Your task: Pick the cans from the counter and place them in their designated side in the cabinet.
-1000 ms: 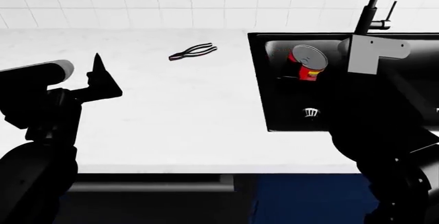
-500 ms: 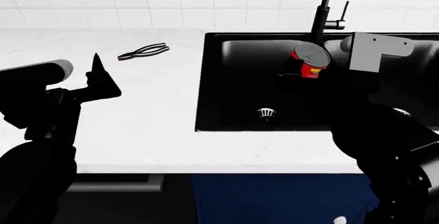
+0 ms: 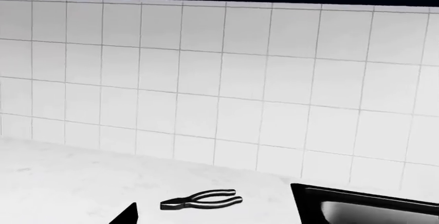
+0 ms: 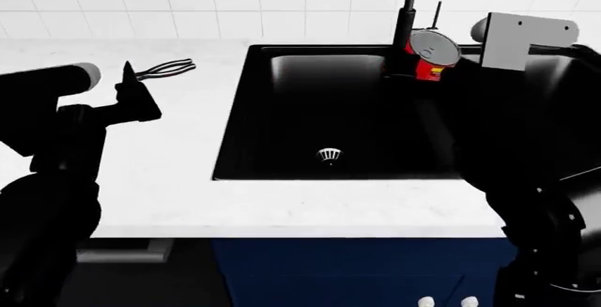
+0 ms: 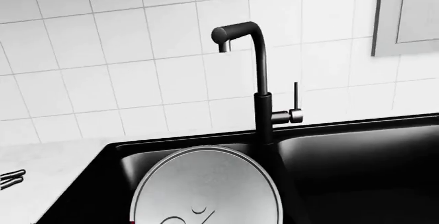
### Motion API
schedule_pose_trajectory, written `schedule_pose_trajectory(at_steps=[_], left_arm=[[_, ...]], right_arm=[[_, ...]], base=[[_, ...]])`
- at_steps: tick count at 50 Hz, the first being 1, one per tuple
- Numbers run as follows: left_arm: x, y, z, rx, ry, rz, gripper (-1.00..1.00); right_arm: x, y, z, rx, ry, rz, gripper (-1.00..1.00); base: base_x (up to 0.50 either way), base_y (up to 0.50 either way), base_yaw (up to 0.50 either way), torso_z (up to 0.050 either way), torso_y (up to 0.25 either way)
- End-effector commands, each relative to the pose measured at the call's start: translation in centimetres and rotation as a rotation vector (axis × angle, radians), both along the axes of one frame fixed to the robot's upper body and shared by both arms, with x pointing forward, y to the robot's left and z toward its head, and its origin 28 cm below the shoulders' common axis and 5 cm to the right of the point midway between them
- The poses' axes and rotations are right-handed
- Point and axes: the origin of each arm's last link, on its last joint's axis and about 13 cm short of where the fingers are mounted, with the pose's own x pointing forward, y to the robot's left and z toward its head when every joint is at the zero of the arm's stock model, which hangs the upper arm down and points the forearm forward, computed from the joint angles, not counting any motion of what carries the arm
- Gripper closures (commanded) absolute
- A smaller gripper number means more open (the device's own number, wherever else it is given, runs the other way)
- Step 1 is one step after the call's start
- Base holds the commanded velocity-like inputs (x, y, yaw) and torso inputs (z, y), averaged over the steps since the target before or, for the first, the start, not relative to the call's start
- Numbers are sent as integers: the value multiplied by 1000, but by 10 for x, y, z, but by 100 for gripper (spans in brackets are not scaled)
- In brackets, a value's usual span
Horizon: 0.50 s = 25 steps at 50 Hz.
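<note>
The red can with a yellow label and silver top (image 4: 433,48) is held by my right gripper (image 4: 424,67) above the back of the black sink, close to the tap. Its silver top fills the near part of the right wrist view (image 5: 205,190); the black fingers are lost against the sink. My left gripper (image 4: 131,87) hovers over the white counter (image 4: 169,166) at the left and holds nothing. One of its fingertips (image 3: 128,215) shows off to one side in the left wrist view. The black can is out of view.
The black tongs-like tool (image 4: 167,69) lies on the counter behind my left gripper, also in the left wrist view (image 3: 202,200). The black sink (image 4: 281,82) has a drain (image 4: 330,154) and a tall black tap (image 4: 406,11). A grey cabinet door (image 5: 404,13) hangs at upper right.
The view has swung to the right: sink, tap and tool have slid left in the picture. The red can stays in my right gripper and now sits a little higher, by the tap.
</note>
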Motion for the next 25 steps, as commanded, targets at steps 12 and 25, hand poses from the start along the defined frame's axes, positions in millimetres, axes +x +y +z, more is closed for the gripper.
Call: schedule_pose_trajectory(at_steps=[12, 25], left_arm=[[39, 25, 39, 223, 178, -149, -100], [58, 33, 63, 238, 230, -192, -100]], right_arm=[[41, -7, 161, -109, -304, -146, 100], [47, 3, 267, -139, -366, -136, 100]], base=[[0, 0, 0, 0, 1], [0, 0, 0, 0, 0]])
